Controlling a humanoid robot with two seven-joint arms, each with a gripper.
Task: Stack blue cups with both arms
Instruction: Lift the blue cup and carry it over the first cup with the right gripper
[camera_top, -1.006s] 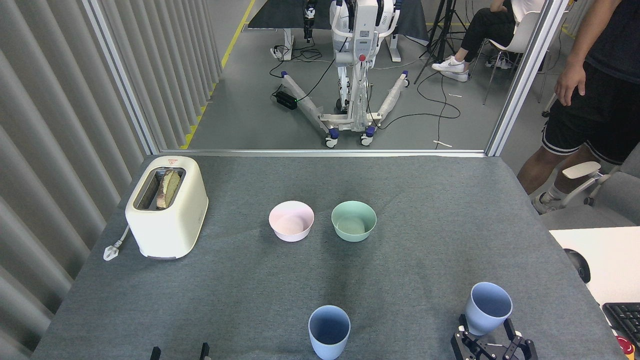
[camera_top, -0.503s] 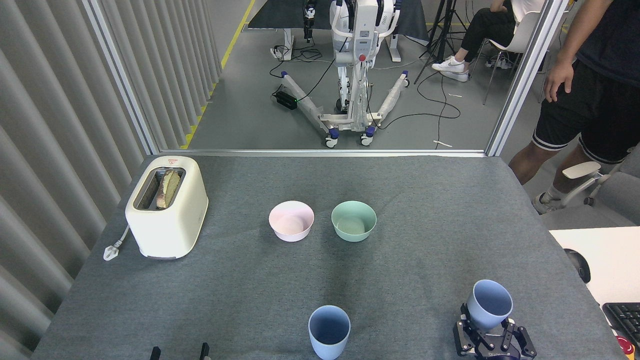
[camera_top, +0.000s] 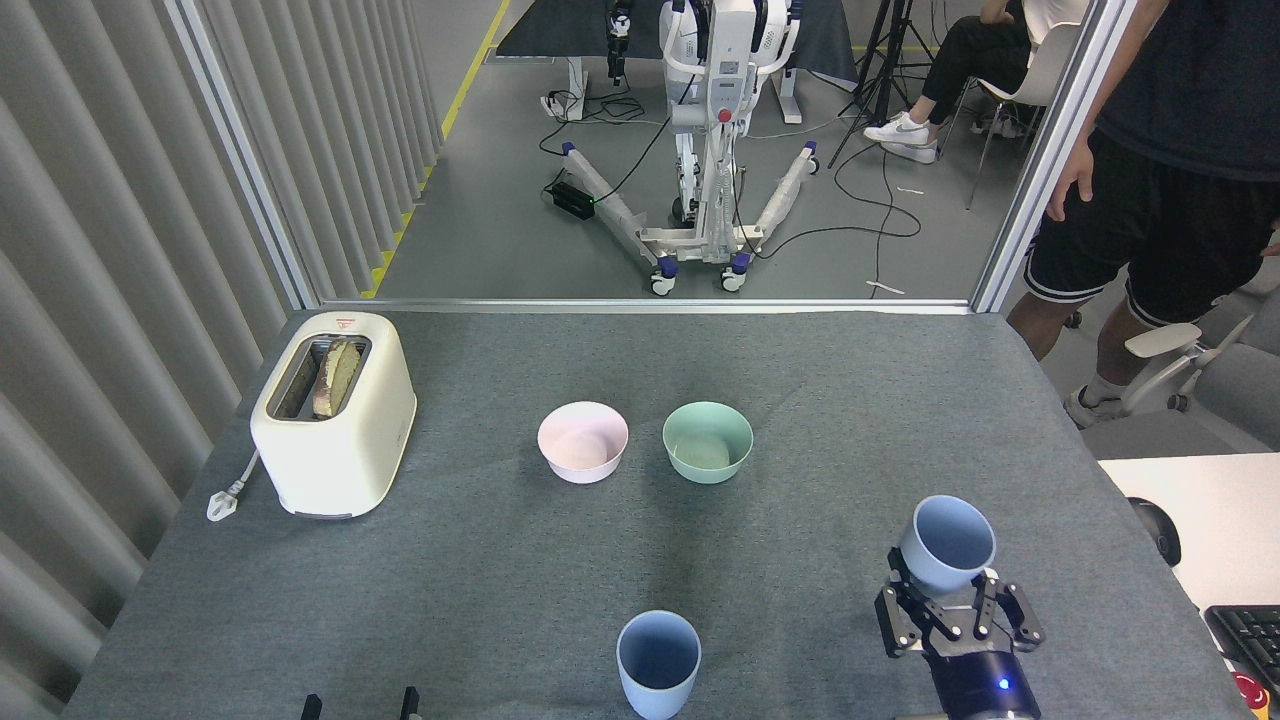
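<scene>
One pale blue cup (camera_top: 657, 662) stands upright on the grey table (camera_top: 480, 560) near its front edge, at the middle. The other blue cup (camera_top: 944, 542) is held off the table at the front right, its mouth tipped toward me, with my right gripper (camera_top: 950, 596) shut on its lower body. A small blue light shows on that wrist. Of my left gripper (camera_top: 358, 704) only two black fingertips (camera_top: 311, 705) poke up at the bottom edge, spread apart with nothing between them, well left of the standing cup.
A pink bowl (camera_top: 583, 441) and a mint-green bowl (camera_top: 707, 441) sit side by side mid-table. A cream toaster (camera_top: 333, 412) with bread stands at the left. A person's legs (camera_top: 1110, 290) are beside the table's far right corner.
My right gripper has lifted the blue cup up and slightly left, away from the table's front edge. The person at the right has stepped closer. The left fingertips have not moved.
</scene>
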